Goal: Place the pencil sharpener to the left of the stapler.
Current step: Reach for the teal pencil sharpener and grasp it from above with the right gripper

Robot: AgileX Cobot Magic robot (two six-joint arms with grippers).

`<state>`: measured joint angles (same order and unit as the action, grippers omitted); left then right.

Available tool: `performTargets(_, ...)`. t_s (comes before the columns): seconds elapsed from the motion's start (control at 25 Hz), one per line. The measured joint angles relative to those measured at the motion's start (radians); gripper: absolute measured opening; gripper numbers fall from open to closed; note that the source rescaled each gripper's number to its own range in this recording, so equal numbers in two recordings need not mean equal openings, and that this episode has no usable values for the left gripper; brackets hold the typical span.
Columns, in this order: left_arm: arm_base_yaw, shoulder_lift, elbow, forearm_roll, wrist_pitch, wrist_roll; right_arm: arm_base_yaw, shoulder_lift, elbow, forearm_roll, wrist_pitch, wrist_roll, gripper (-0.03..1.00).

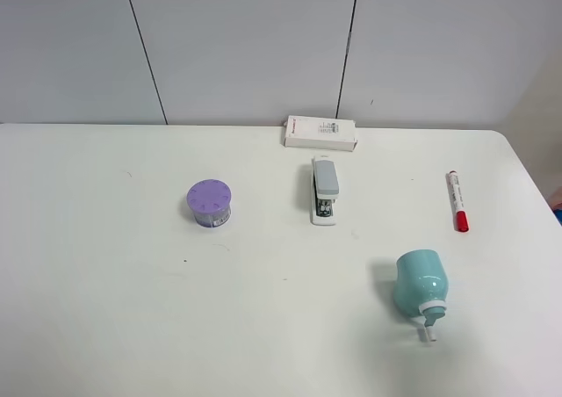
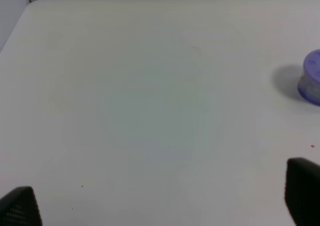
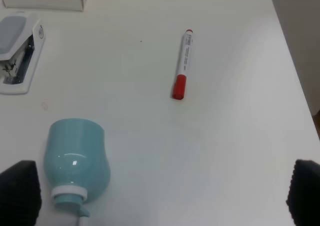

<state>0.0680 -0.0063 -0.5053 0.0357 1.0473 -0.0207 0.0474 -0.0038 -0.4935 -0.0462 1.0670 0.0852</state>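
Observation:
The teal pencil sharpener lies on its side at the table's front right, its white collar and crank toward the front edge. In the right wrist view the pencil sharpener is close to one fingertip of my right gripper, which is open and holds nothing. The grey and white stapler lies near the back middle, also seen as the stapler. My left gripper is open over bare table. Neither arm shows in the exterior high view.
A purple cylinder with holes on top stands left of the stapler, also at the edge of the left wrist view. A flat white box with red print lies behind the stapler. A red marker lies at the right.

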Motion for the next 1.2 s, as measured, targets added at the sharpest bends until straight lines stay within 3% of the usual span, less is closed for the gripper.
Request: performTargets(1.2, 0.0, 0.0, 0.0, 0.0, 0.0, 0.0, 0.0, 0.0, 0.0, 0.017, 0.0, 0.012, 1.0)
